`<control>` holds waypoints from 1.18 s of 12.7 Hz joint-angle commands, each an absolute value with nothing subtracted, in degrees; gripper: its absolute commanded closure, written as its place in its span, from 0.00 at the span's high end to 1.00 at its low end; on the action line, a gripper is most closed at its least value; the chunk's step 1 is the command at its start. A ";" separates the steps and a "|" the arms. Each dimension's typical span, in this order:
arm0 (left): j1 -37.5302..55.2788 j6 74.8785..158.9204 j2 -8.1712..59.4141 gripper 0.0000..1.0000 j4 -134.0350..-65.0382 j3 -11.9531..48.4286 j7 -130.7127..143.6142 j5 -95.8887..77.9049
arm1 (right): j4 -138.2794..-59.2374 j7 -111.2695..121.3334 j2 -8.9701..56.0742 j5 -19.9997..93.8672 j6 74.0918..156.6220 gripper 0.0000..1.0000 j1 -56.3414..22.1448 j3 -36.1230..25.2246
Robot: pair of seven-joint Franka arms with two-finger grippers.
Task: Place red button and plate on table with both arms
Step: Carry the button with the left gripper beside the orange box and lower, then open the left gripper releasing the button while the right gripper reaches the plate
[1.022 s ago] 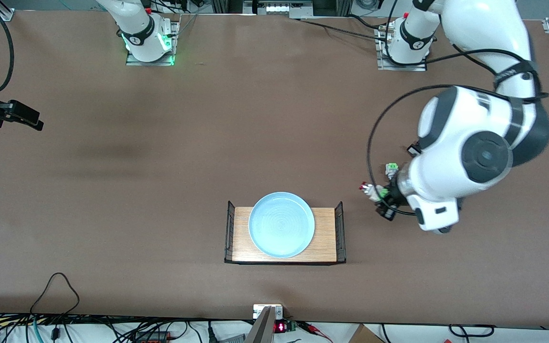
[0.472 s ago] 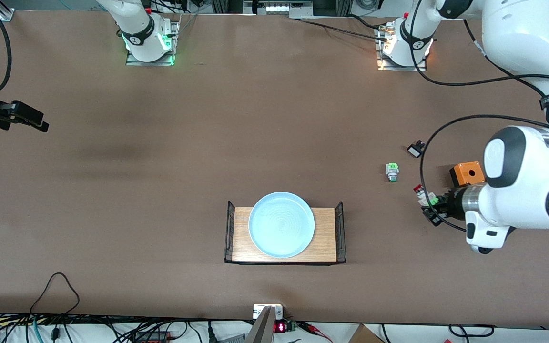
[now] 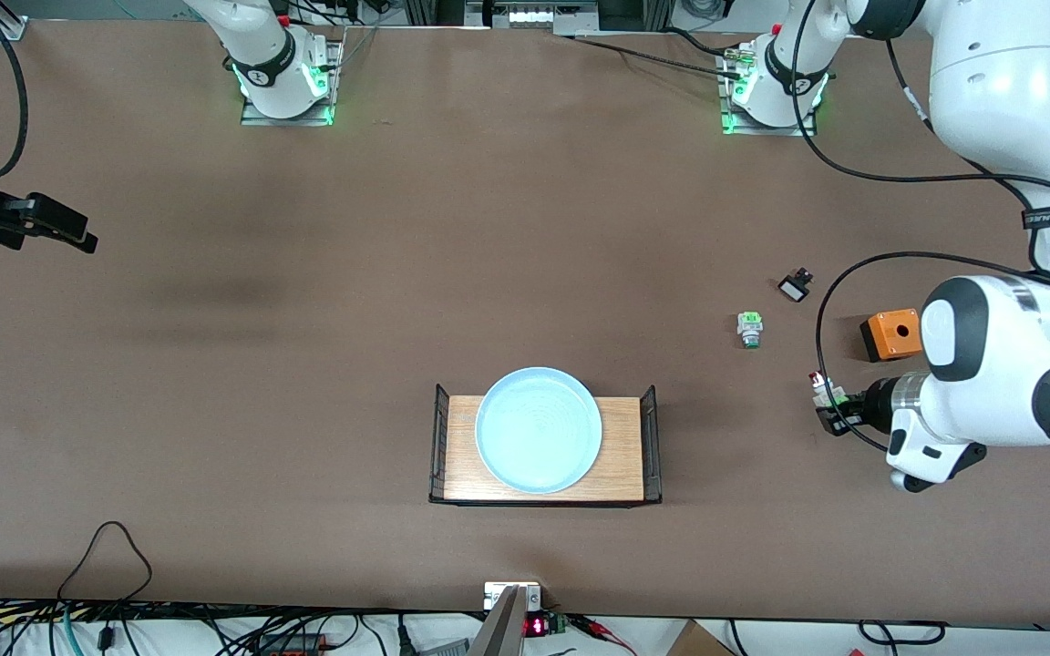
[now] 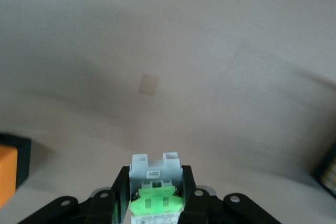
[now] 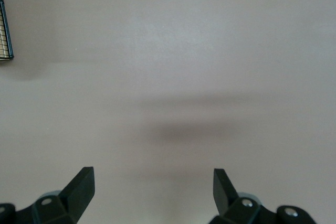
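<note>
From the front, the left arm bends low over the table (image 3: 324, 273), and the left gripper (image 3: 830, 405) holds the red button (image 3: 824, 390) near the orange box (image 3: 890, 334). The plate (image 3: 539, 430) lies on the wooden tray (image 3: 621, 446). The right gripper (image 3: 51, 223) waits at the right arm's end.

In the left wrist view, the left gripper (image 4: 156, 192) clamps the red button (image 4: 156, 179), white and green.

In the right wrist view, the right gripper (image 5: 153, 190) stands wide apart, holding nothing.

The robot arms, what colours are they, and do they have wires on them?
The left arm is glossy white with dark grey round joint caps, and a thin black cable loops along it. Its left gripper has black fingers. Green lights glow at both bases. The right gripper is black too, with pointed black fingers and small silver screws.
</note>
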State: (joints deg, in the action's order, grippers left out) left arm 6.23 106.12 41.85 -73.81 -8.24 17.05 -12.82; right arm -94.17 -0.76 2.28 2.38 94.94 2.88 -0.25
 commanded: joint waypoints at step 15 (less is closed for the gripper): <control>3.96 120.50 46.76 1.00 -84.02 -8.35 -8.09 -13.45 | -88.07 -61.23 17.82 8.43 111.59 1.00 -29.08 0.18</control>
